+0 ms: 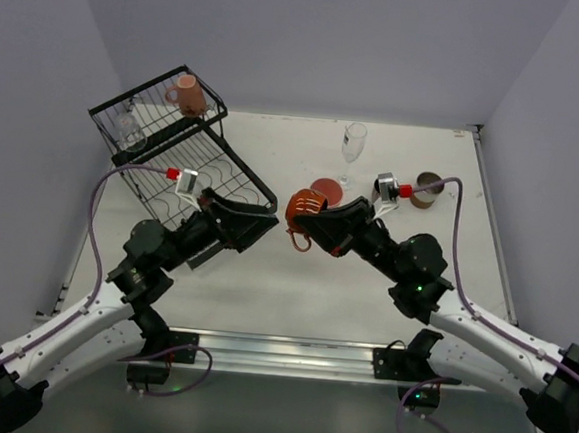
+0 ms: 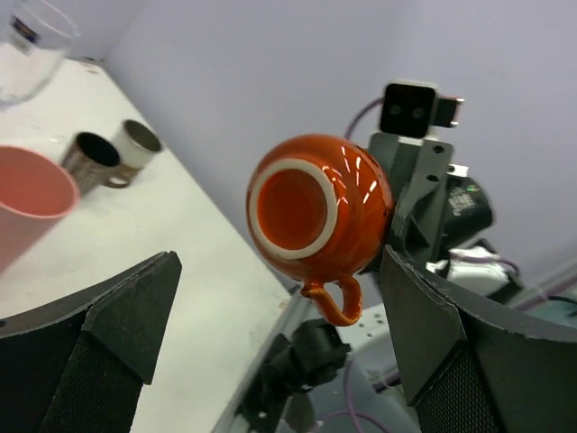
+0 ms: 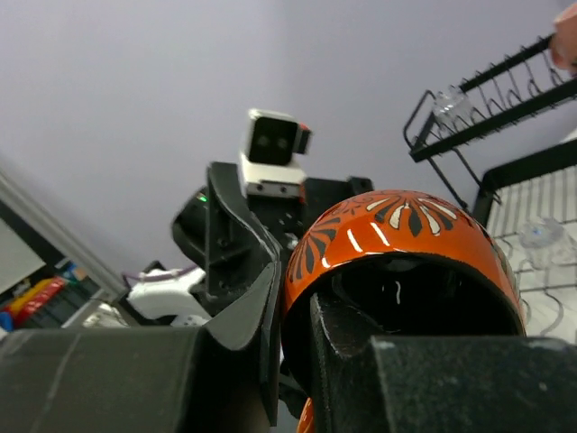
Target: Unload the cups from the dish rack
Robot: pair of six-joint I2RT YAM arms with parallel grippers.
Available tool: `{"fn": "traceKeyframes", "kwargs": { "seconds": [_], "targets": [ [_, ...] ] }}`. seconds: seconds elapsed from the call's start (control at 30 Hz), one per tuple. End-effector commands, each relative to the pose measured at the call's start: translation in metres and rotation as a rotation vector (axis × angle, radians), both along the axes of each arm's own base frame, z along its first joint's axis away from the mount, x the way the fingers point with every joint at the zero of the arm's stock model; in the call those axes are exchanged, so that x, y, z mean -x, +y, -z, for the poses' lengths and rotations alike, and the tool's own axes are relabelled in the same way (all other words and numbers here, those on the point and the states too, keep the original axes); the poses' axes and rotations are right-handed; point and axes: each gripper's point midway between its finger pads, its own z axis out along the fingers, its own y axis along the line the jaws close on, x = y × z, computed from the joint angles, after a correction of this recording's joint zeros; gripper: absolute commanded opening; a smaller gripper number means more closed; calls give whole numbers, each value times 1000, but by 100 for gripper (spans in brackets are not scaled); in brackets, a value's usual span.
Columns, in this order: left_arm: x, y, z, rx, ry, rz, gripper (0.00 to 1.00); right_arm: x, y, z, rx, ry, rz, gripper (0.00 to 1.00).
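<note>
My right gripper is shut on the orange-red mug and holds it above the table's middle. In the right wrist view one finger is inside the mug and the other is outside its wall. My left gripper is open and empty, pointing at the mug from the left. In the left wrist view the mug's base faces me beyond the spread fingers, handle down. The black dish rack stands far left with a pink mug and a clear glass in it.
On the table behind the mug are a salmon tumbler, an upright clear stemmed glass and brown and silvery cups. They also show in the left wrist view: the tumbler and the cups.
</note>
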Motion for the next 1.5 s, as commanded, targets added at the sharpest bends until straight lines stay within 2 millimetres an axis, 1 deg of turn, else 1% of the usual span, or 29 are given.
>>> {"fn": "traceKeyframes", "kwargs": {
  "seconds": [0.0, 0.03, 0.07, 0.1, 0.13, 0.17, 0.2, 0.23, 0.27, 0.3, 0.33, 0.37, 0.4, 0.43, 0.53, 0.57, 0.67, 0.7, 0.73, 0.77, 0.8, 0.83, 0.87, 0.9, 1.03, 1.13, 1.2, 1.3, 1.47],
  "targets": [
    [-16, 23, -11, -186, -64, -174, 100, -14, -16, 13, 247, 23, 146, 0],
    [-20, 29, -7, -253, -83, -213, 100, -17, -24, 6, 279, 23, 183, 0],
    [-26, 40, 11, -345, -31, -268, 100, -25, -32, 12, 334, 39, 240, 0],
    [-28, 50, 0, -367, -47, -317, 100, -28, -42, 42, 484, 85, 271, 0],
    [-31, 58, 2, -425, -64, -353, 100, -32, -53, 40, 518, 92, 310, 0],
    [-33, 70, 1, -466, -56, -402, 100, -40, -65, 50, 573, 116, 367, 0],
    [-34, 76, 1, -497, -63, -424, 100, -42, -75, 61, 636, 137, 391, 0],
    [-35, 83, 2, -546, -85, -451, 100, -48, -92, 84, 722, 202, 427, 0],
    [-36, 92, 7, -589, -77, -483, 100, -51, -101, 95, 760, 234, 441, 0],
    [-36, 96, 2, -605, -92, -499, 100, -50, -109, 112, 812, 283, 437, 0],
    [-37, 102, 4, -646, -107, -517, 100, -60, -124, 126, 839, 333, 479, 0],
    [-38, 109, 9, -685, -96, -542, 100, -66, -130, 140, 877, 375, 490, 0],
    [-39, 113, 7, -700, -104, -558, 100, -70, -138, 152, 915, 418, 510, 0],
    [-39, 118, 9, -729, -111, -576, 100, -80, -145, 165, 944, 465, 534, 0],
    [-41, 130, 10, -762, -123, -629, 100, -104, -156, 176, 963, 528, 579, 0],
    [-42, 134, 9, -764, -126, -650, 100, -114, -155, 193, 1010, 574, 571, 0],
    [-42, 145, 11, -783, -139, -699, 100, -136, -154, 203, 1053, 610, 571, 0],
    [-41, 148, 12, -784, -141, -708, 100, -144, -152, 221, 1099, 652, 554, 0],
    [-41, 150, 11, -781, -150, -718, 100, -152, -151, 221, 1105, 656, 557, 0],
    [-40, 153, 12, -776, -152, -731, 100, -156, -150, 226, 1117, 669, 551, 0],
    [-40, 154, 13, -773, -155, -736, 100, -161, -148, 239, 1146, 697, 537, 0],
    [-38, 156, 10, -755, -163, -747, 100, -166, -146, 239, 1146, 698, 538, 0],
    [-39, 156, 14, -761, -162, -747, 100, -169, -146, 243, 1150, 708, 538, 0],
    [-39, 157, 15, -761, -165, -748, 100, -172, -148, 254, 1169, 735, 533, 0],
    [-40, 163, 19, -784, -153, -782, 100, -183, -152, 273, 1200, 783, 530, 0],
    [-40, 169, 15, -770, -144, -810, 100, -190, -153, 285, 1206, 807, 532, 0],
    [-38, 174, 9, -748, -149, -833, 100, -192, -146, 288, 1195, 809, 495, 0],
    [-39, 177, 9, -752, -141, -853, 100, -195, -141, 297, 1196, 820, 473, 0],
    [-43, 174, 9, -766, -122, -851, 100, -197, -142, 305, 1211, 825, 471, 4]
  ]
}}
